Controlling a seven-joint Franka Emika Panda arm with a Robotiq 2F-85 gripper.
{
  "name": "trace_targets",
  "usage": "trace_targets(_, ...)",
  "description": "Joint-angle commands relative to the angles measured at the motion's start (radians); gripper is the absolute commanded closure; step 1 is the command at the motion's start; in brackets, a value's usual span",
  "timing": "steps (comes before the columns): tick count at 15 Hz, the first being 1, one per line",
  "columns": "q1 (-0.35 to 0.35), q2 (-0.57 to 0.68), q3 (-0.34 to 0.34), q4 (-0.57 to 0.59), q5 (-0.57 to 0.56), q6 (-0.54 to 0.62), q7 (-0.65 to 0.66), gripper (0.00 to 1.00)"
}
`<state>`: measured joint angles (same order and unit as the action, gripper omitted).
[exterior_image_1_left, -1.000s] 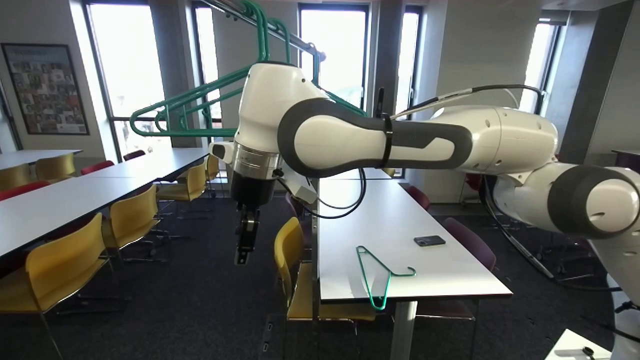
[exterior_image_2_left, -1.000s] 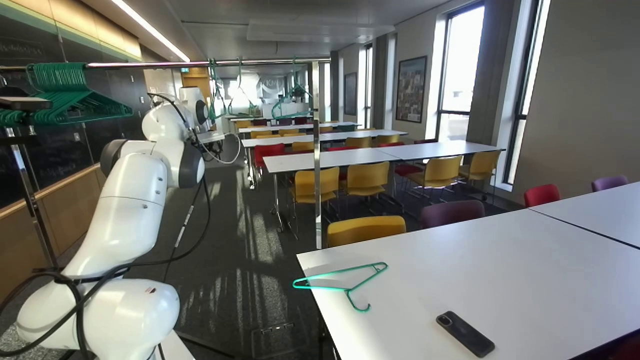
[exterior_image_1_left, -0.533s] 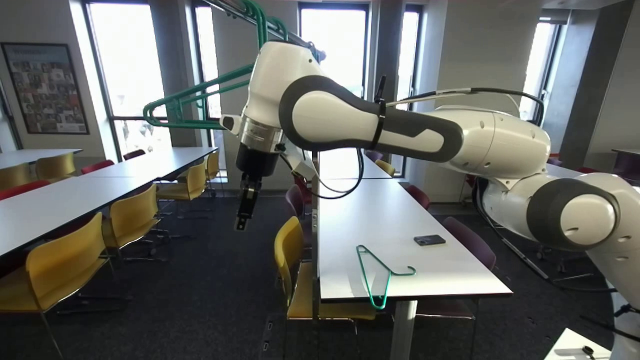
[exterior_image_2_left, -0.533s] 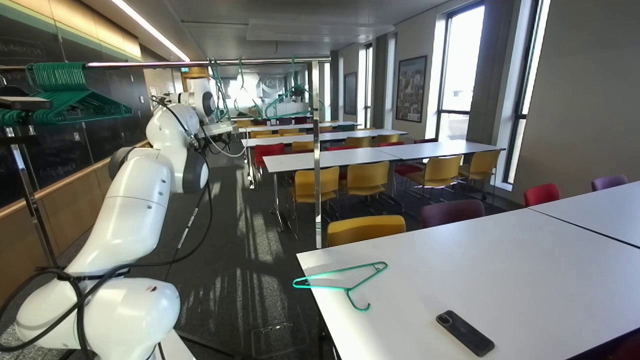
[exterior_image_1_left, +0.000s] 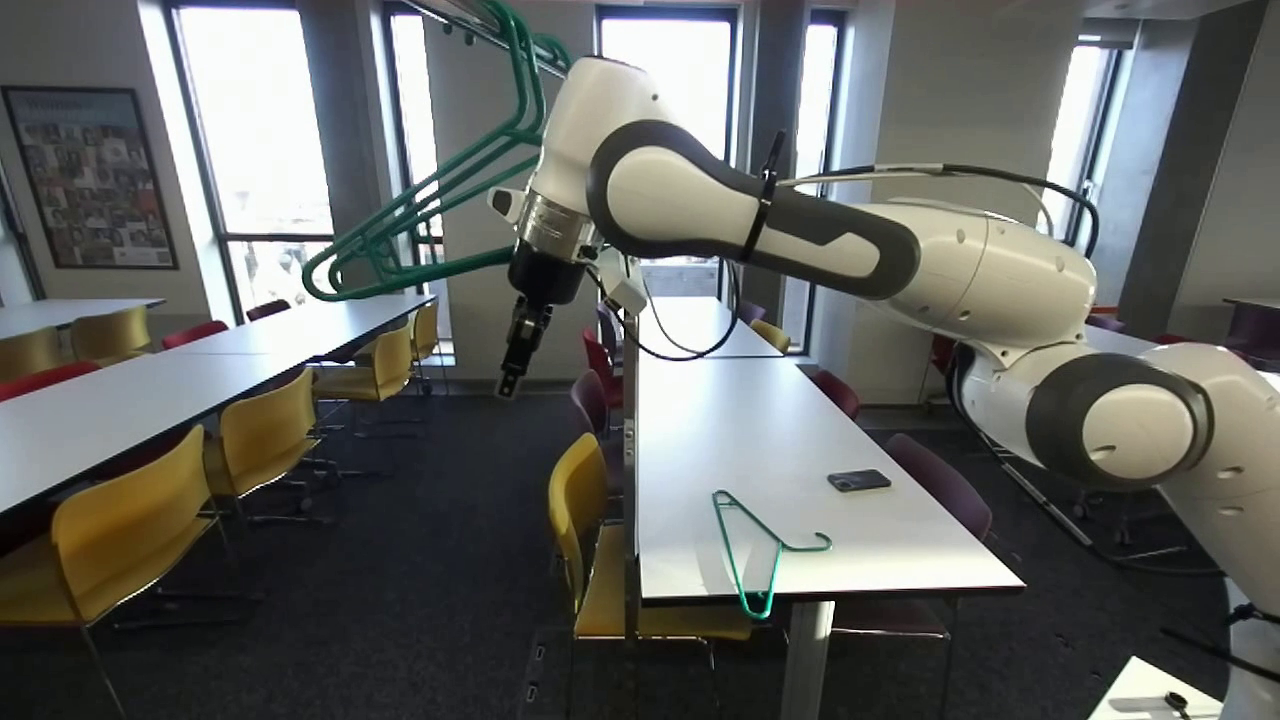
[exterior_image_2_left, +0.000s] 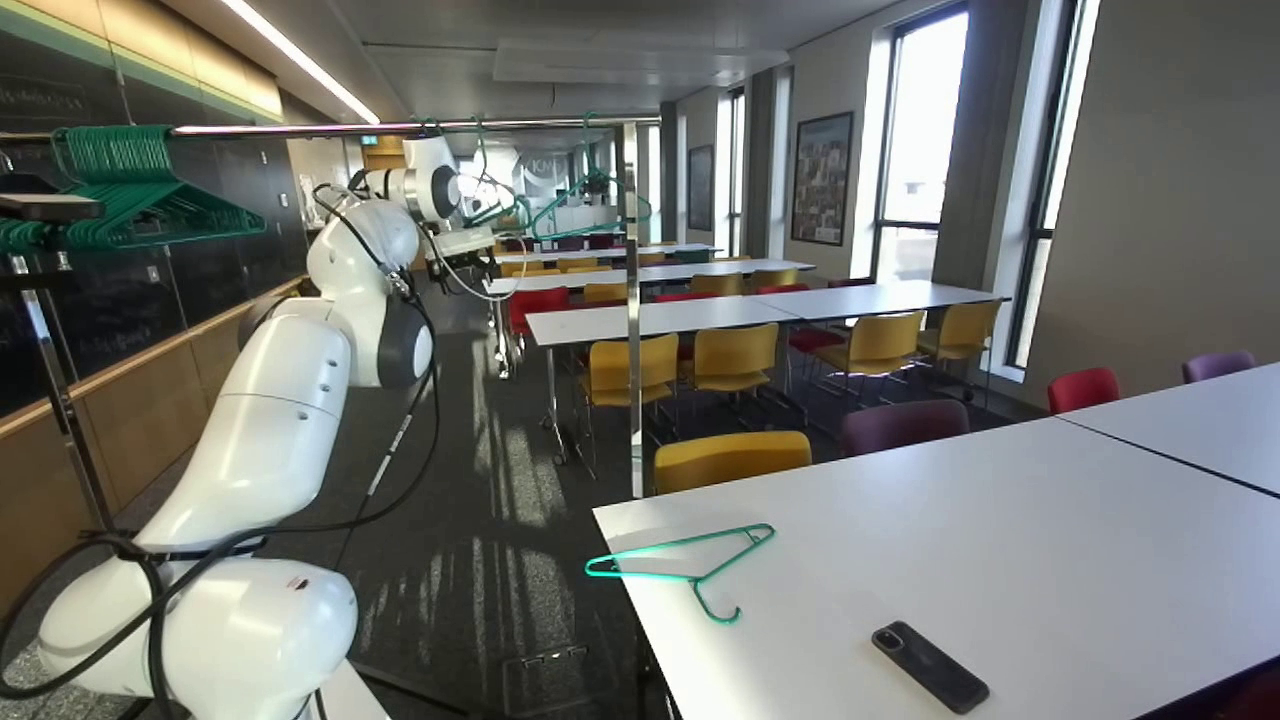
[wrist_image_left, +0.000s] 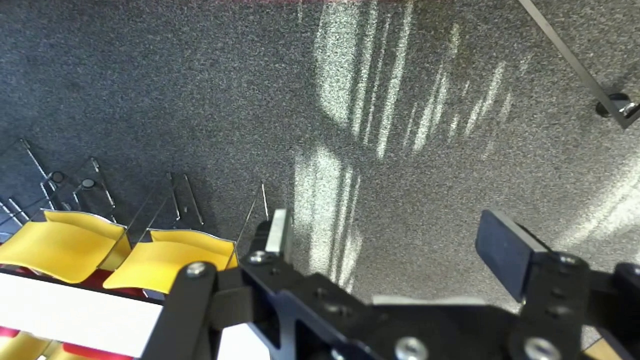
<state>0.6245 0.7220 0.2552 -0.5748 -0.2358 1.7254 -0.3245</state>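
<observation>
the gripper (wrist_image_left: 387, 232) is spread wide here, its fingers (wrist_image_left: 502, 252) held well apart in the wrist view, with only sun-streaked carpet (wrist_image_left: 225, 100) framed between them! in an exterior view it is tipped at a slant below the white arm (exterior_image_1_left: 680, 200), fingertips pointed down. and behind the arm, green hangers (exterior_image_1_left: 440, 270) are spotted, hung from a metal rail (exterior_image_2_left: 300, 130) and tilted, partly covered by the arm; whether they are touched by it cannot be told. along that same rail, in an exterior view, a dense bunch of more hangers (exterior_image_2_left: 165, 215) is packed together. down now to the white table (exterior_image_2_left: 900, 520): a lone hanger (exterior_image_2_left: 690, 578), also green, is laid flat, one corner jutted out past the edge, and a dark phone (exterior_image_2_left: 930, 667) is placed nearby, as shown in both exterior views. by the side of that table a yellow chair (exterior_image_2_left: 733, 460) is parked. farther out, more yellow chairs (wrist_image_left: 165, 260) are lined up along another table (wrist_image_left: 75, 307), a framed poster (exterior_image_1_left: 92, 178) is hung beside a tall window (exterior_image_1_left: 255, 130) flooded with daylight, and a blackboard (exterior_image_2_left: 210, 275) is mounted down the length of the room.
</observation>
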Motion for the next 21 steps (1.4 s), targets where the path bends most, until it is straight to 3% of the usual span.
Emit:
trace_targets(1, -0.056, 0.001, 0.025, 0.015, 0.063, -0.01, -0.018, 0.0)
trace_targets(9, -0.176, -0.004, 0.059, -0.019, 0.217, -0.008, -0.043, 0.0)
trace_targets(13, -0.137, -0.015, 0.073, -0.088, 0.206, -0.007, -0.107, 0.0)
trace_targets(18, -0.119, -0.06, 0.116, -0.273, 0.199, 0.032, -0.181, 0.0)
trace_targets(21, -0.104, -0.117, 0.098, -0.371, 0.153, 0.083, -0.195, 0.0)
